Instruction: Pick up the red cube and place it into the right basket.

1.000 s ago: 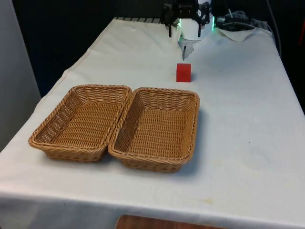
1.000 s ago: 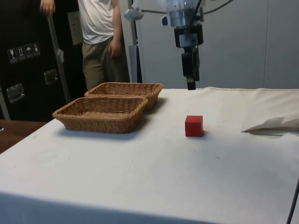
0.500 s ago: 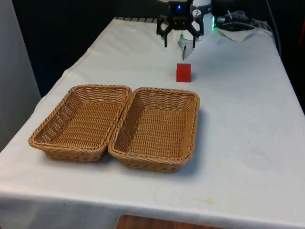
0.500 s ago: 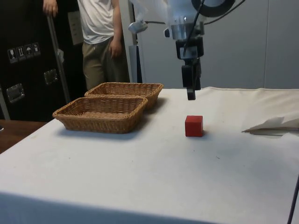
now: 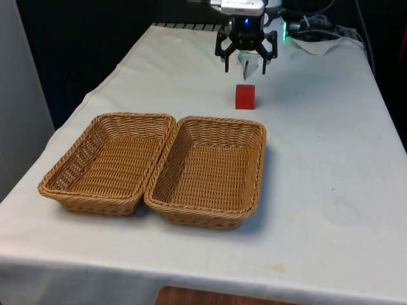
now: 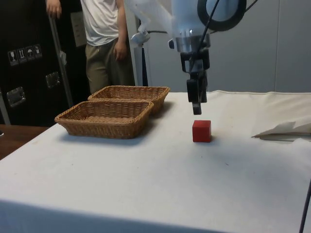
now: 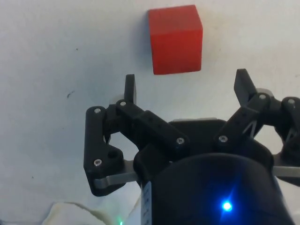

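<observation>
Gripper (image 5: 245, 65) fingers spread, holding nothing, hovering just above red cube (image 5: 245, 96) on the cloth. Right basket (image 5: 210, 170) and left basket (image 5: 108, 162) hold nothing.

End effector (image 5: 246, 66) wide apart, pointing dwn

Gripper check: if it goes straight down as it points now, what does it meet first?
Probably the red cube; the open gripper hangs over it, though depth is uncertain.
</observation>
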